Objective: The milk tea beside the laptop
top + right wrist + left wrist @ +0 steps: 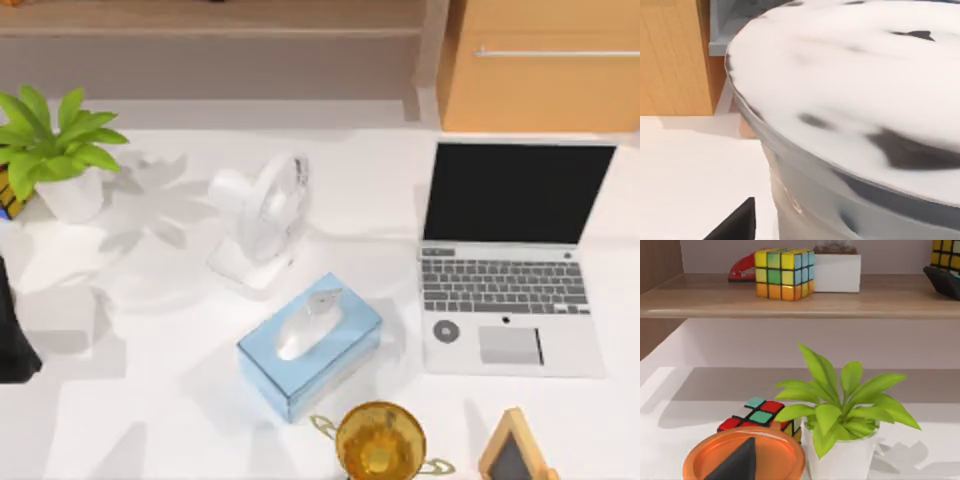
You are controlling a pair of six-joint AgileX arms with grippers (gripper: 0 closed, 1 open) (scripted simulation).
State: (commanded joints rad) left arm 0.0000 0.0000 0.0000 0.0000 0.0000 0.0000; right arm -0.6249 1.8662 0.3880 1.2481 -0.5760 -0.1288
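Right end effector sits close against a clear cup of white, dark-speckled milk tea (860, 115); whether its fingers (735, 225) grip I cannot tell. Left arm (15, 340) waits at the white worktop's (140, 400) left edge. Far right stands the slim silver laptop (510, 270), open, right of a pale blue tissue box (310, 345).

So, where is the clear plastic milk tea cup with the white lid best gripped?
Probably on the clear cup wall just under the white lid, coming from the side: the lid is broad, flat and overhangs, so the narrower round wall is easier to pinch.
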